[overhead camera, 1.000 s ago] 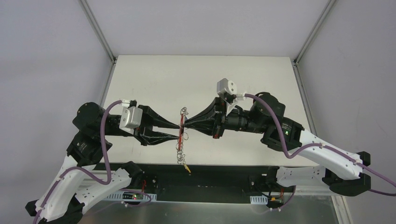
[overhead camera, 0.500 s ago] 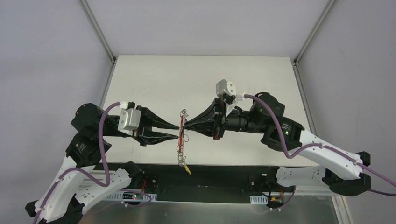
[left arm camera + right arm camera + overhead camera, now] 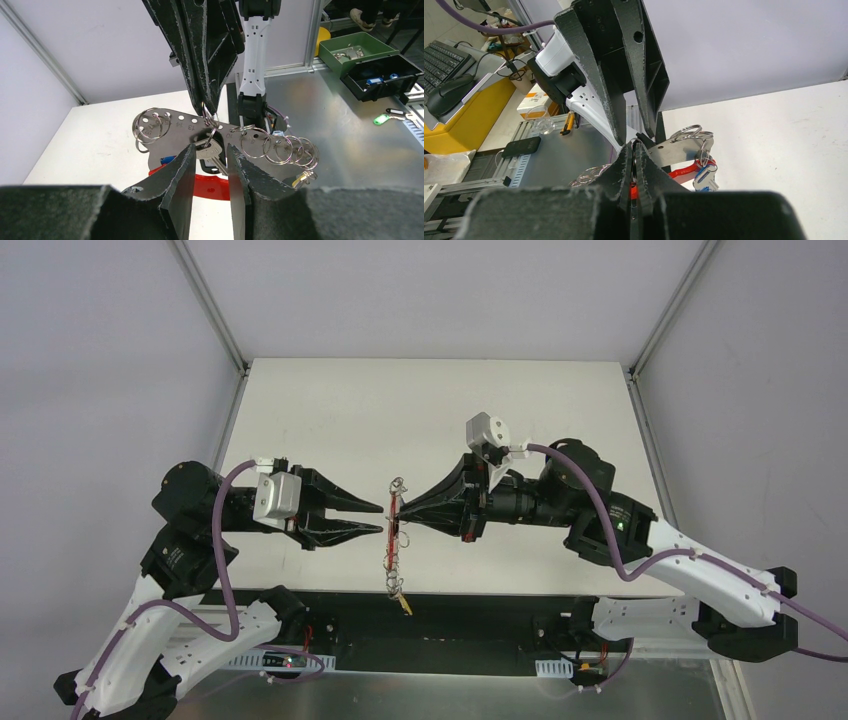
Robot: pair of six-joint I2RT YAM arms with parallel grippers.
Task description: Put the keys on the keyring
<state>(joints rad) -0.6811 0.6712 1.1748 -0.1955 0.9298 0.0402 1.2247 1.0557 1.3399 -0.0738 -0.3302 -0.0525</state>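
The keyring (image 3: 393,545) hangs upright between my two grippers: a flat metal plate (image 3: 172,126) with numbered holes, several wire rings (image 3: 280,149), a red strap (image 3: 212,186) and a yellowish tag (image 3: 303,177). My right gripper (image 3: 401,510) is shut on the keyring's upper part, also seen in its own wrist view (image 3: 633,150). My left gripper (image 3: 381,518) is open just left of the keyring. In the left wrist view a silver key hangs from a ring between the open left fingers (image 3: 186,167). A blue-headed key (image 3: 704,176) hangs on a ring by the strap.
The white table (image 3: 430,410) lies under both arms; its near edge is just above the keyring's lower end. Off the table, a green tray (image 3: 357,50) and a black tray (image 3: 385,75) hold small items, and a green tag (image 3: 381,119) lies on the metal bench.
The right gripper has shifted the keyring slightly to the right. The left fingertips, which touched the keyring before, now stand a small gap away from it.
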